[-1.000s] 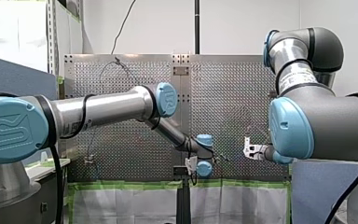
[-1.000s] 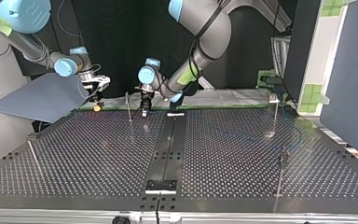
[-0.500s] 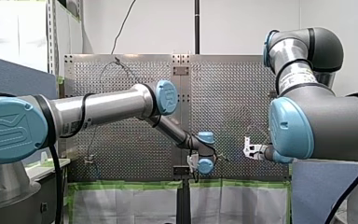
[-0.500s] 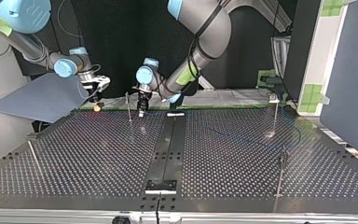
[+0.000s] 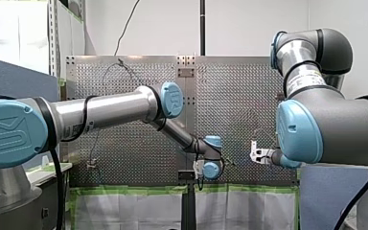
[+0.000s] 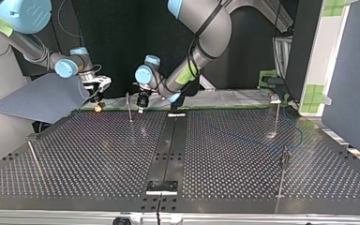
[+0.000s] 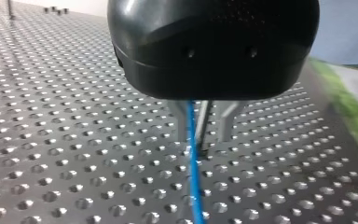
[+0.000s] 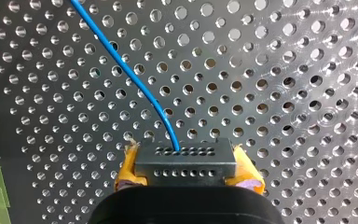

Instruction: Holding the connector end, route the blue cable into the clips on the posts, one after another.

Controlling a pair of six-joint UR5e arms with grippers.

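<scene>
In the right wrist view my right gripper (image 8: 186, 181) has its yellow pads (image 8: 127, 173) shut on a grey connector block (image 8: 185, 162). The blue cable (image 8: 121, 65) leaves the block and runs ahead over the upright perforated board. In the left wrist view the blue cable (image 7: 194, 177) passes between the metal fingers (image 7: 182, 125) of my left gripper (image 7: 203, 140), which stand apart, open. In the top view my left gripper (image 6: 141, 101) hangs just right of a thin post (image 6: 129, 108) at the board's far edge. My right gripper (image 6: 96, 99) is further left.
Further thin posts stand at the top view's left (image 6: 33, 157), at its far right (image 6: 276, 115) and at its near right (image 6: 282, 174). A black rail (image 6: 168, 145) runs down the middle of the board. A blue-grey panel (image 6: 42, 96) lies beyond the left corner.
My left gripper has shifted a little toward the top view's left, closer to the post, and risen slightly. My right arm has stayed where it was.
</scene>
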